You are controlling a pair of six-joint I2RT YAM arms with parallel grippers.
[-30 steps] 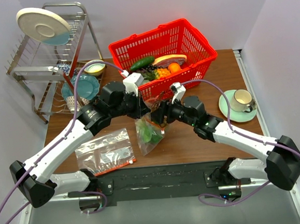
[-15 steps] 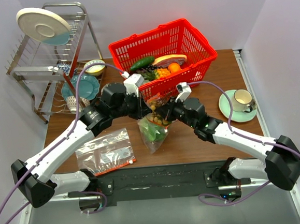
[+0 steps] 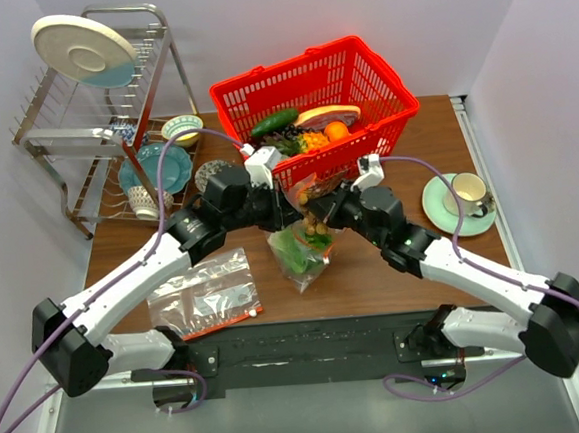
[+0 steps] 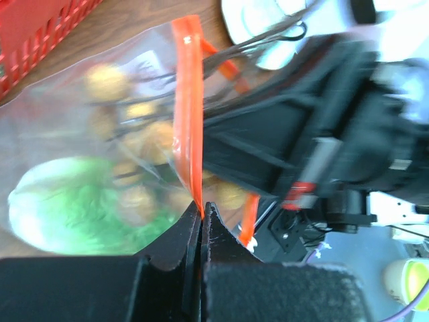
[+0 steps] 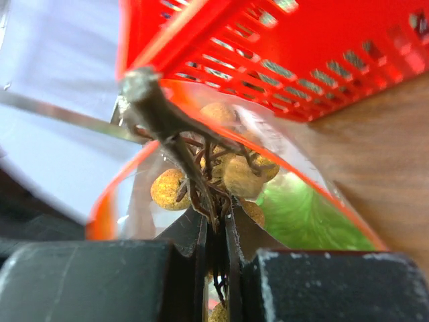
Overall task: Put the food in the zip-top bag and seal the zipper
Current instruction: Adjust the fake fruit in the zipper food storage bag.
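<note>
While L fingers [image 4: 167, 265] pinch zipper [image 4: 188, 100], R fingers [image 5: 248, 238]: nuts [image 5: 166, 189].

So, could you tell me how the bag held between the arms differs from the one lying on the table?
The held bag is held upright, its strip pinched by the left pincer; the spare bag lies flat on the table. The held bag contains green cabbage and brown round fruits; the spare bag looks empty. Both are clear plastic with a red-orange strip.

We see a clear bag [image 3: 298, 261] with an orange-red zipper [image 4: 188, 94], holding bright-green cabbage [image 4: 67, 204] and tan-brown nuts [image 5: 166, 189]. Behind the bag, a red lattice basket [image 3: 363, 70]; under the bag, a brown table [image 3: 359, 271].
</note>
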